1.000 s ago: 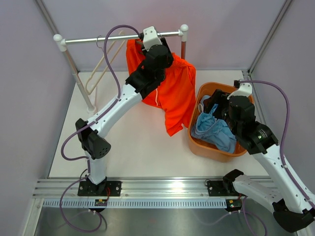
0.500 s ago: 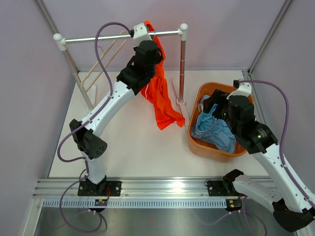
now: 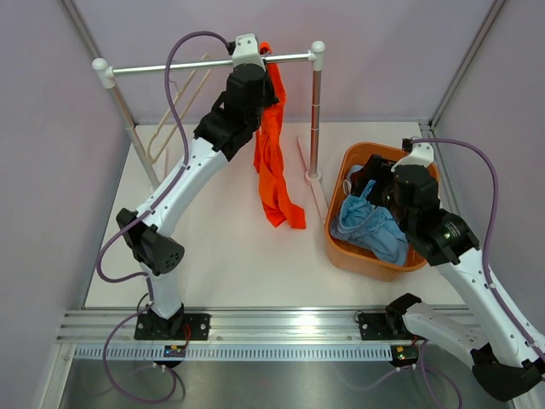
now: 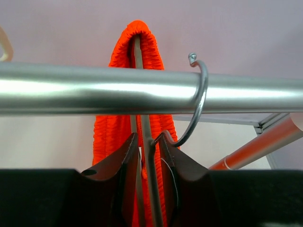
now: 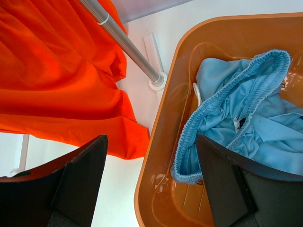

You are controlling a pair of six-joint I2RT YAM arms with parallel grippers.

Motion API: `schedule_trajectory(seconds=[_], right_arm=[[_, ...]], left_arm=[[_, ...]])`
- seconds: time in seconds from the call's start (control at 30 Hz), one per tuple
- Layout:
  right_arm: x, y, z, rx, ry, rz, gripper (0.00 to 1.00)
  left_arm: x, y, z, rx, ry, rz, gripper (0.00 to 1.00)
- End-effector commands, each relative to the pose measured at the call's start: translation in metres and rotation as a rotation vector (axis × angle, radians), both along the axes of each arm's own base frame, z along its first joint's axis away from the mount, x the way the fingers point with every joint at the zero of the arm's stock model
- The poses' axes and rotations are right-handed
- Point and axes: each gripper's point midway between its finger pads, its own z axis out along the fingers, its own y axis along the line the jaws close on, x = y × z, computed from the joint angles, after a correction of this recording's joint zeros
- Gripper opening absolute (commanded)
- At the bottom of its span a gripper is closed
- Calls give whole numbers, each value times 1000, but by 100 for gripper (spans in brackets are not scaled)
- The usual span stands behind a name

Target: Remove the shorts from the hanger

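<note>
A small white tag [image 5: 235, 124] sewn into the light blue shorts [image 5: 255, 142] carries print too fine to read. The left arm stretches up and forward to the rail [image 4: 71, 90], and the left gripper [image 4: 147, 137] is slightly open around the wire hanger [image 4: 201, 94] just below its hook. The orange shorts [image 3: 274, 153] dangle from that hanger, waistband bunched behind the fingers. The right arm bends over the orange basket [image 5: 163, 189], where the right gripper [image 5: 150, 142] is spread wide and holds nothing. The blue pair lies crumpled inside the basket.
</note>
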Motion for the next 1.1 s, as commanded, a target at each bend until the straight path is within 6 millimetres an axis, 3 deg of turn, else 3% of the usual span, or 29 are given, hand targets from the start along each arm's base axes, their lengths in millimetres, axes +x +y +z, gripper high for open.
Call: schedule_trajectory(seconds=[0.0, 0.2, 0.33, 0.47, 0.57, 0.83, 0.97, 1.07], right_arm=[[2, 1, 15, 22, -39, 0, 84], [4, 2, 12, 20, -33, 3, 84], [5, 2, 11, 17, -31, 0, 84], [6, 2, 10, 17, -31, -1, 84], [6, 3, 8, 13, -27, 1, 84], [7, 0, 9, 8, -36, -10, 85], [9, -1, 12, 1, -45, -15, 85], [10, 0, 12, 0, -45, -13, 85]], left_arm=[[5, -1, 20, 27, -54, -31, 29], [12, -1, 12, 37, -35, -51, 32], [16, 1, 5, 42, -20, -57, 27], [16, -2, 6, 47, -26, -78, 0], [11, -6, 21, 45, -58, -120, 0], [-17, 10, 75, 82, -134, -157, 0], [-25, 6, 69, 113, -106, -217, 0], [-30, 6, 53, 154, -48, -243, 0]])
